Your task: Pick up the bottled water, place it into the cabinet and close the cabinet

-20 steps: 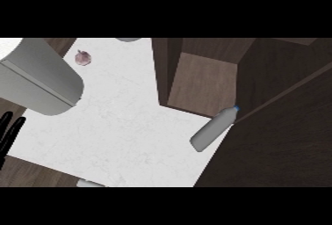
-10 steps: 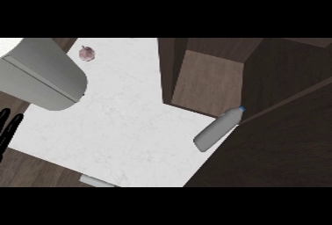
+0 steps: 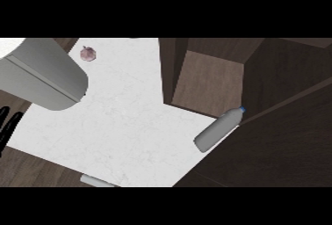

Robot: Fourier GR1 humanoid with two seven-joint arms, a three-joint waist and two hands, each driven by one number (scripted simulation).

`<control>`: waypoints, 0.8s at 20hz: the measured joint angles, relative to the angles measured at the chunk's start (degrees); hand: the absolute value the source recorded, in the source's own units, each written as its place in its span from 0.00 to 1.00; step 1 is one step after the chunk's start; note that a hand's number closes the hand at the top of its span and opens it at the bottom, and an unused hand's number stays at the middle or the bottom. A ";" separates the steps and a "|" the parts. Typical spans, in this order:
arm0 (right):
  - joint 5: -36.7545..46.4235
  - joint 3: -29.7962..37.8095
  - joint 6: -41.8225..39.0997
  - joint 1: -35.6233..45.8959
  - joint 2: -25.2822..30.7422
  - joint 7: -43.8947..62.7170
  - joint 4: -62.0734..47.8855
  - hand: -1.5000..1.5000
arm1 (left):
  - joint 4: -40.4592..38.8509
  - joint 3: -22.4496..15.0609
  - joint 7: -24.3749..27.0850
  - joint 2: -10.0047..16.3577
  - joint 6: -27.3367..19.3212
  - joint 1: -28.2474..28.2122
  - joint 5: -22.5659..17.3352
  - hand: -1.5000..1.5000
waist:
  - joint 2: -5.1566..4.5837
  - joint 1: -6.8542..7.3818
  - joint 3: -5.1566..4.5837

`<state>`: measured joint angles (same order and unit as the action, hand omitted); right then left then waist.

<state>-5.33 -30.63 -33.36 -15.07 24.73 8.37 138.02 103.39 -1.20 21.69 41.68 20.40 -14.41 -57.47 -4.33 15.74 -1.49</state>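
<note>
The grey translucent plastic water bottle with a blue cap [image 3: 218,130] stands upright on the white marble tabletop [image 3: 123,132]. Its cap points up, near the dark brown wooden cabinet [image 3: 209,81]. It is outside the cabinet, and no hand holds it.

Hazards, as judgements:
- The bottle stands close to the open cabinet door. A sideways nudge on approach could tip it over.
- The round, smooth body may slip or turn if it is grasped off-centre.
- The cap is just beside a dark cabinet panel [image 3: 285,140]. Lifting without clearance could knock the bottle against it.
- If the bottle is set too near the opening, it may block the door from closing.

Containers:
- The cabinet stands open. Its lit inner wall shows bare wood and nothing stored, but its deeper part is in shadow.
- The bottle's fill level cannot be read.

The black left hand [image 3: 8,126] shows at the view's left edge, fingers extended and holding nothing, well apart from the bottle. The right hand is not visible. A small pinkish-purple round object [image 3: 88,53] lies at the tabletop's far side, away from the working path.
</note>
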 measured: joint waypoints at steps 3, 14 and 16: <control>-0.21 0.51 1.03 3.53 -1.61 3.14 -3.08 1.00 | -0.39 -0.06 -0.08 -0.10 0.15 0.25 -0.18 0.00 | 0.05 0.01 0.06; -3.29 3.49 5.09 19.67 -10.90 12.85 -17.25 1.00 | -1.98 0.05 -0.57 -0.02 0.95 0.68 -0.78 0.00 | 0.78 -0.31 0.51; -2.77 5.43 7.16 23.38 -13.25 14.20 -20.60 1.00 | -2.28 0.30 -0.55 -0.02 0.91 0.69 -0.92 0.00 | 1.01 -0.66 0.62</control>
<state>-8.10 -25.20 -26.21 8.31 11.47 22.57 117.42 101.11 -0.90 21.14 41.66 21.31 -13.72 -58.39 -3.33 15.09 -0.87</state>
